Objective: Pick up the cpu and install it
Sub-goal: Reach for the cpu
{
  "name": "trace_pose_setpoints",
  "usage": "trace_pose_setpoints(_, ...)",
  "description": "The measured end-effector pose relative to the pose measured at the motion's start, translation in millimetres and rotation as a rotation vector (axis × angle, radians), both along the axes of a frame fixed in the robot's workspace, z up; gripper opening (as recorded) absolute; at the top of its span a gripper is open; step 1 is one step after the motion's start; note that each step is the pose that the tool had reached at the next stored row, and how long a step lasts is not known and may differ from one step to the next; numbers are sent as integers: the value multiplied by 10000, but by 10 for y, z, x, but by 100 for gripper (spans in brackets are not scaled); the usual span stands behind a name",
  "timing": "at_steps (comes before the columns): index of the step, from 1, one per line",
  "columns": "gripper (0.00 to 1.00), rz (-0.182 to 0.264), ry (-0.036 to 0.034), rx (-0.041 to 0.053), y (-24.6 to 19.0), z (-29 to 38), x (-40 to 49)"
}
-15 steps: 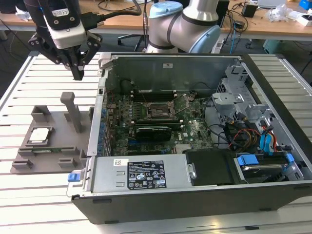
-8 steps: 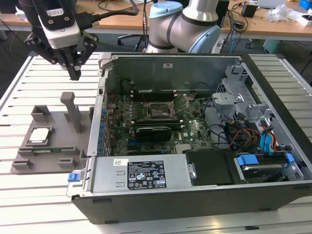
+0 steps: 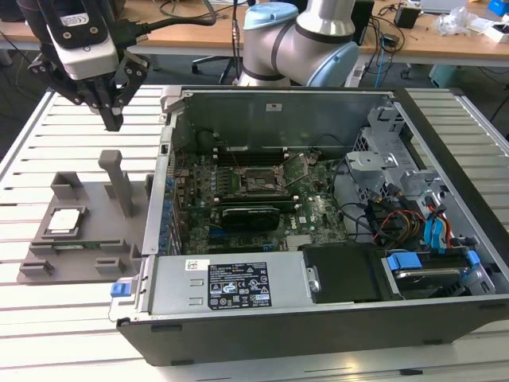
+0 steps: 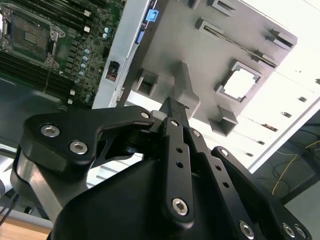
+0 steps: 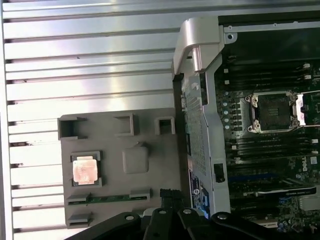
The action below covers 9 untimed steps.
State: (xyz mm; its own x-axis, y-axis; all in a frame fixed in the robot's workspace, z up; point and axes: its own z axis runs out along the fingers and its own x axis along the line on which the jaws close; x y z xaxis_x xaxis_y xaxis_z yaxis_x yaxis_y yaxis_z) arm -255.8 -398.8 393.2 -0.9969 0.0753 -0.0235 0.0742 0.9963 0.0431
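Note:
The cpu (image 3: pixel 65 220) is a small silver square lying flat in a recess of the grey plastic tray (image 3: pixel 87 253), on the exterior view's left. It also shows in both wrist views, as the cpu (image 4: pixel 240 83) and the cpu (image 5: pixel 85 169). My gripper (image 3: pixel 113 119) hangs in the air above the tray's far side, beyond the cpu and apart from it. Its black fingers (image 4: pixel 172 112) are shut together with nothing between them. The open black socket (image 3: pixel 261 185) sits on the motherboard inside the computer case, and it appears again as the socket (image 5: pixel 275 111).
The open computer case (image 3: pixel 318 318) lies to the tray's right, with its metal side wall (image 5: pixel 197 100) standing between tray and motherboard. A grey upright post (image 3: pixel 119 183) rises from the tray under the gripper. Cables and drive bays fill the case's right side. The table is slatted white.

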Motion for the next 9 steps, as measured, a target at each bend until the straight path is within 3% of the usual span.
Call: trace_pose_setpoints(9,11,1,0,-1,0,0,-118)
